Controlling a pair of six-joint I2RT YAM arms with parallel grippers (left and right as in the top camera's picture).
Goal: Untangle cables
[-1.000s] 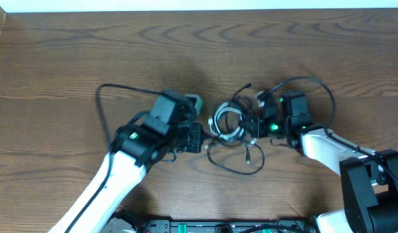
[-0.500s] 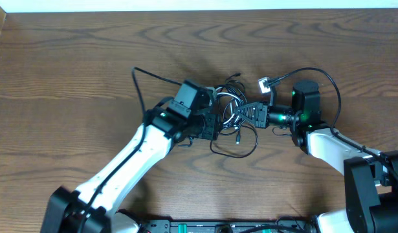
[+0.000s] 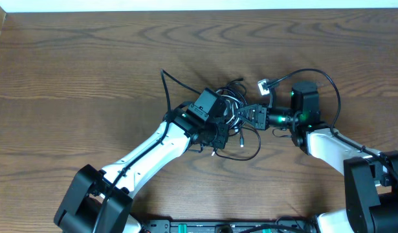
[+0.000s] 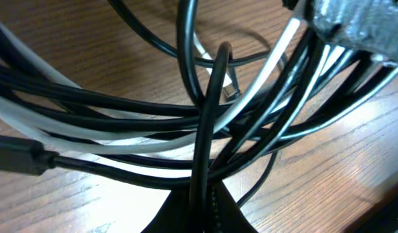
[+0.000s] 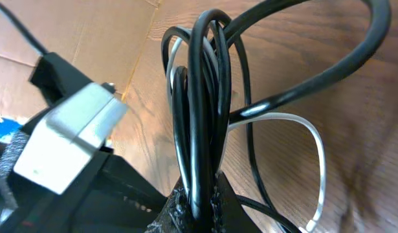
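The cables (image 3: 232, 107) lie bunched in a tangle at the table's middle, with one black loop (image 3: 254, 150) spilling toward the front. My left gripper (image 3: 218, 134) reaches into the tangle from the left. In the left wrist view the left gripper (image 4: 204, 208) is shut on one black cable (image 4: 208, 129), which rises between the jaws across white cables (image 4: 121, 139). My right gripper (image 3: 249, 116) holds the tangle from the right. Seen from the right wrist, the right gripper (image 5: 199, 206) is shut on a bundle of black cables (image 5: 200, 97); a white cable (image 5: 318, 155) loops beside it.
The left arm's own thick wire (image 3: 166, 87) arcs up behind its wrist. The right arm's wire (image 3: 328, 81) loops over its wrist and ends in a pale connector (image 3: 263, 85). The table's far edge (image 3: 199, 8) runs along the top. Bare wood surrounds the tangle.
My left arm has swung right into the tangle; its jaws opened on the way and have now shut on a black cable. The right gripper has kept its hold on the bundle.
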